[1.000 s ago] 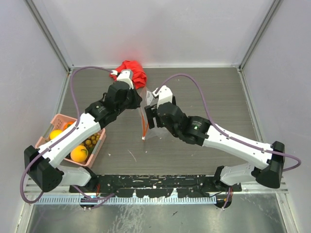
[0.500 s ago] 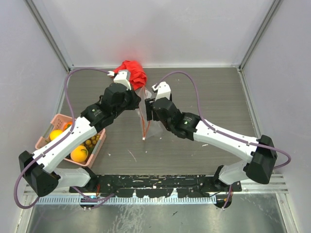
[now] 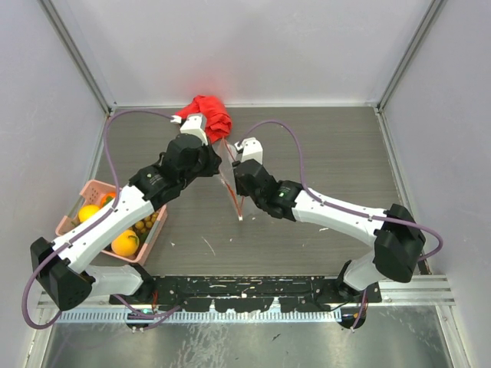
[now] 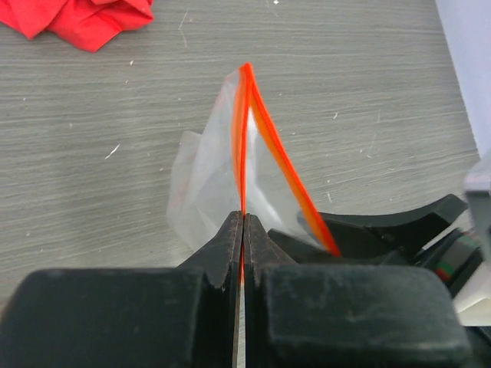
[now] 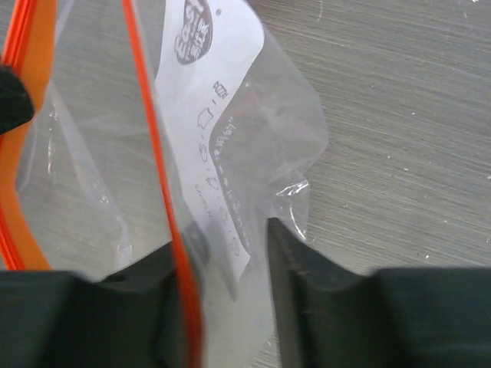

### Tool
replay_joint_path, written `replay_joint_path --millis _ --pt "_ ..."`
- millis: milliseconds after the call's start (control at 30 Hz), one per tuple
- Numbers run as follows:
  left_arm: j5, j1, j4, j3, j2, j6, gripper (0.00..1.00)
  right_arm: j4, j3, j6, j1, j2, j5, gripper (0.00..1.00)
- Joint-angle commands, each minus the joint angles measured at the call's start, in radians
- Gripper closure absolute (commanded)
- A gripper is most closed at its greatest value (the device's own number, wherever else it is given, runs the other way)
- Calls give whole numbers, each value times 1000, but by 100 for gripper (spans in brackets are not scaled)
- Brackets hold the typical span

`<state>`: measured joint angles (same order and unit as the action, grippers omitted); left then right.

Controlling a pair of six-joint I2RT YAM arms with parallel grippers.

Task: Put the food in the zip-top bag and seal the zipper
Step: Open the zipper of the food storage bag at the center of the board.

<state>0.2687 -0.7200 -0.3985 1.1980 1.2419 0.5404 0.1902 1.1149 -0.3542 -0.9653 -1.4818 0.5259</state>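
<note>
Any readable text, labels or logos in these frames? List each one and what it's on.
White label on the zip-top bag, dark oval logo: lettering too blurred to read.
Same label, column of small printed characters under the logo: too blurred to read.
Pink basket, red cloth: no text visible.

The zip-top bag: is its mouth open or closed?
Open. The zipper's two orange strips spread apart in a V; the left gripper pinches one.

red cloth (image 4: 77, 19) cropped at top (left wrist view), basket (image 3: 74, 204) partly under left arm (image 3: 115, 218)
</note>
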Motion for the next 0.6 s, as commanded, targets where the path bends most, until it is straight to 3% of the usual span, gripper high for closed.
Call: replay_joint_path --millis 0,100,233,400,567 --pt "50 -6 -27 -14 -13 28 100 -61 -12 0 5 57 67 69" --pt "46 -7 -49 -18 -10 55 98 -77 -25 6 5 82 66 82" --pt "27 -13 -42 -38 -17 93 78 -116 -46 10 1 114 64 95" --pt "-32 -20 1 -73 -17 154 60 -151 -62 10 -15 119 75 98" --pt "-26 -46 56 -111 -16 213 57 -190 -90 -6 -34 123 110 99"
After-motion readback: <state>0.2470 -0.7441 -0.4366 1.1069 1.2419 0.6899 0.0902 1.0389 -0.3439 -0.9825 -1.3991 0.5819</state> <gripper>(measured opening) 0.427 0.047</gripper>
